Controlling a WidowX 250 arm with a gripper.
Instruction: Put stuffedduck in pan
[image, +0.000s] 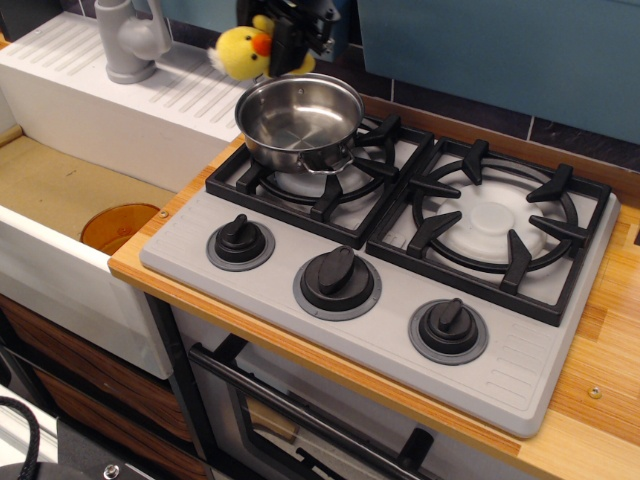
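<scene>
The yellow stuffedduck (240, 54) with its orange beak hangs in the air at the top of the view, held by my black gripper (287, 45), which is shut on its body. It is just above and behind the far-left rim of the pan (299, 122). The pan is a shiny steel pot with two loop handles, standing empty on the left burner grate (325, 190) of the stove.
A grey faucet (128, 40) stands on the white drainboard at the back left. An orange disc (118, 226) lies in the sink. The right burner grate (493, 222) and three black knobs (338, 280) lie toward the front. A teal wall panel is behind.
</scene>
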